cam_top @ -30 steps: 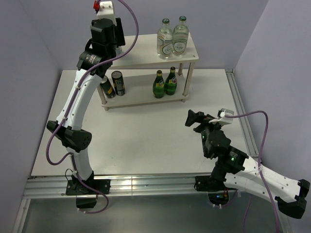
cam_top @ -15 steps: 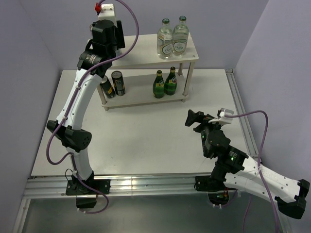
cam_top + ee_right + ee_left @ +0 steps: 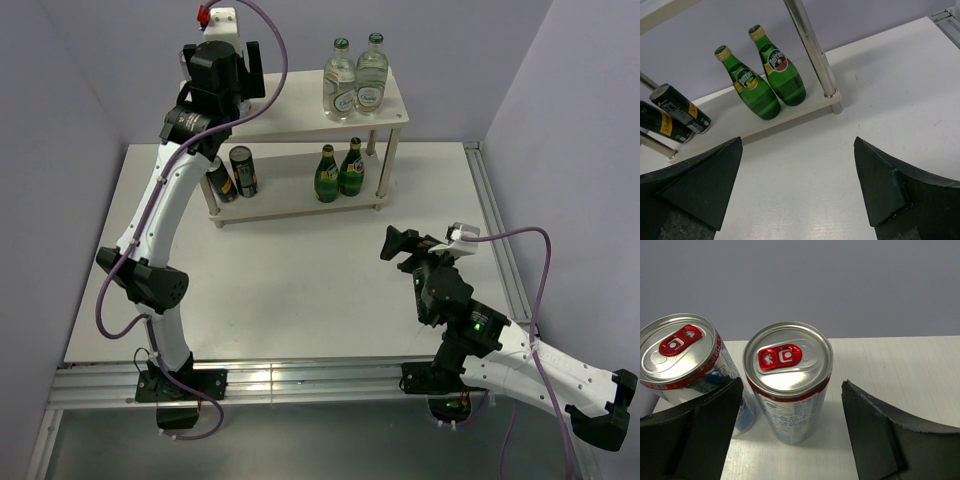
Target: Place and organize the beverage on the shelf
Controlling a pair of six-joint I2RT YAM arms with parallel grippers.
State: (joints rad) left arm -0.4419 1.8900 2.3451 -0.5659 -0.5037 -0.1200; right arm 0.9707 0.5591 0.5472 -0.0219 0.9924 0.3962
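L end effector [image 3: 791, 395] jaws just spread wide, letting go of silver-blue can [image 3: 787, 360], which stands upright betw them on shelf [image 3: 890, 360] w/ 2nd can [image 3: 677, 347] just left, so it looks placed; R end effector [image 3: 797, 165] wide open, empty.

2 white arms [image 3: 163, 203], black joints [image 3: 155, 285], purple cables [image 3: 520, 231].
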